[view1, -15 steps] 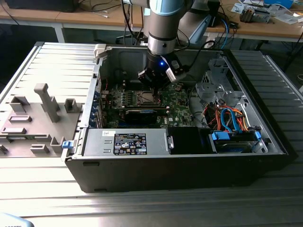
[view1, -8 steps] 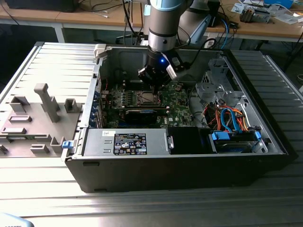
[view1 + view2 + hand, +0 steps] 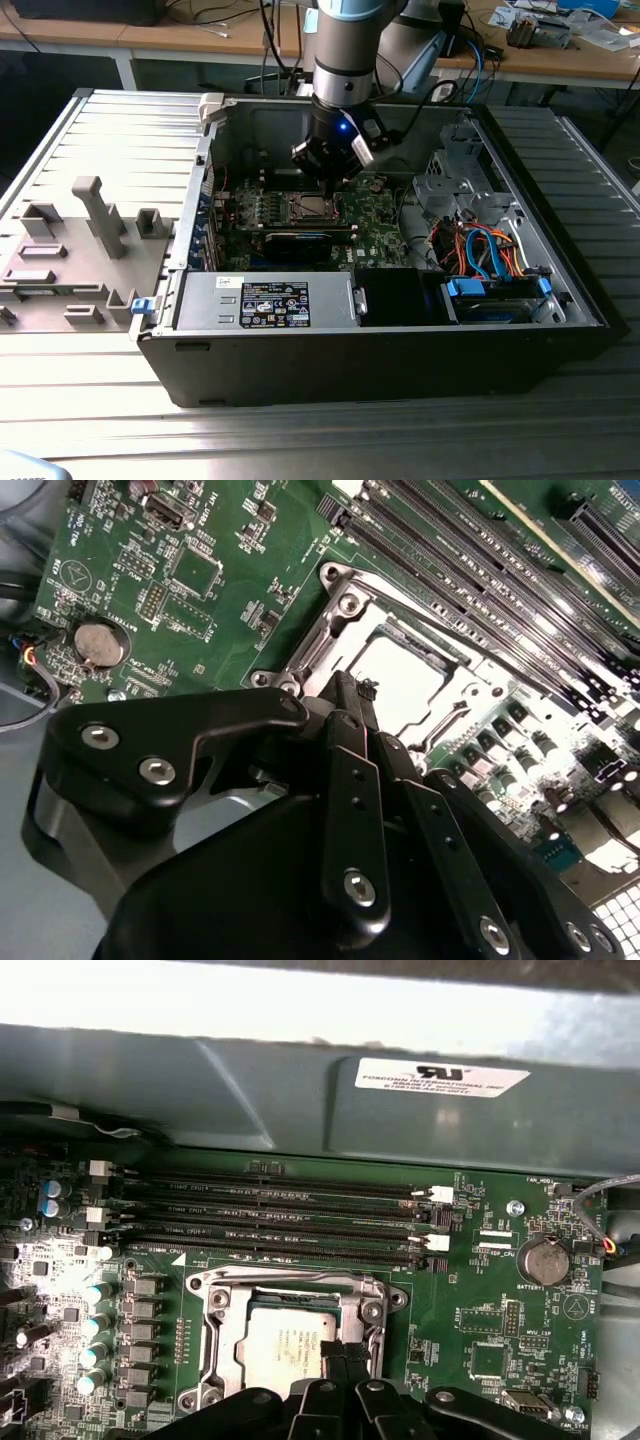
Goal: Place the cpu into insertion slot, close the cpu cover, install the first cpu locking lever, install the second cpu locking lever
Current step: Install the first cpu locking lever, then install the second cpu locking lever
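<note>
The black multi-link gripper (image 3: 331, 160) on the grey robot arm (image 3: 345, 60) hangs inside the open black computer case (image 3: 400, 340), directly over the silver-rimmed insertion slot (image 3: 310, 208) on the green motherboard (image 3: 375, 215). Its fingers (image 3: 352, 715) are drawn together and hold nothing. In both wrist views the flat square silvery-tan cpu (image 3: 285, 1348) lies seated in the socket, beneath the silver metal cpu cover (image 3: 330, 630) frame, which lies flat around it. The fingertips stand at the chip's edge; contact cannot be determined.

cpu (image 3: 285, 1350) corner behind tool (image 3: 340, 1355)
</note>
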`<state>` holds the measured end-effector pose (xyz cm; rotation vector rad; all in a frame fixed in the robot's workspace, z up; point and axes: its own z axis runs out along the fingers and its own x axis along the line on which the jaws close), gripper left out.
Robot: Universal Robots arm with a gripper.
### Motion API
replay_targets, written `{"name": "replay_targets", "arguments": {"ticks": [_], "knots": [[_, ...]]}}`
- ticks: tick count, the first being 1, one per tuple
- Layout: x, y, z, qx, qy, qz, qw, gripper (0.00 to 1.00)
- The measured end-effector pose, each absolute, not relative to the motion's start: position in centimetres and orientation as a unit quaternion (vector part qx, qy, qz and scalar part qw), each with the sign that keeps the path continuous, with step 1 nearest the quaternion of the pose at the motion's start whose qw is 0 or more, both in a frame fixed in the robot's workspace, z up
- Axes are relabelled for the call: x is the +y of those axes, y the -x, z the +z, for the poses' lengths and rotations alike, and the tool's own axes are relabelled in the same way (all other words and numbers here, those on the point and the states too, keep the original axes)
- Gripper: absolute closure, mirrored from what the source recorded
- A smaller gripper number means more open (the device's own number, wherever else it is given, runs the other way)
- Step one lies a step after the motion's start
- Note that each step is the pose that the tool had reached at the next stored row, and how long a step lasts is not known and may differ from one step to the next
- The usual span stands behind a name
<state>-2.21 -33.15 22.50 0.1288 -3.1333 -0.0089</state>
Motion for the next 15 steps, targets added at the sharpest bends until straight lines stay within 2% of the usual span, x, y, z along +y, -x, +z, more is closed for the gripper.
{"name": "replay_targets", "arguments": {"ticks": [15], "knots": [[-33.15,2.21,23.37,-0.999,-0.041,-0.003,0.003,0.89]]}}
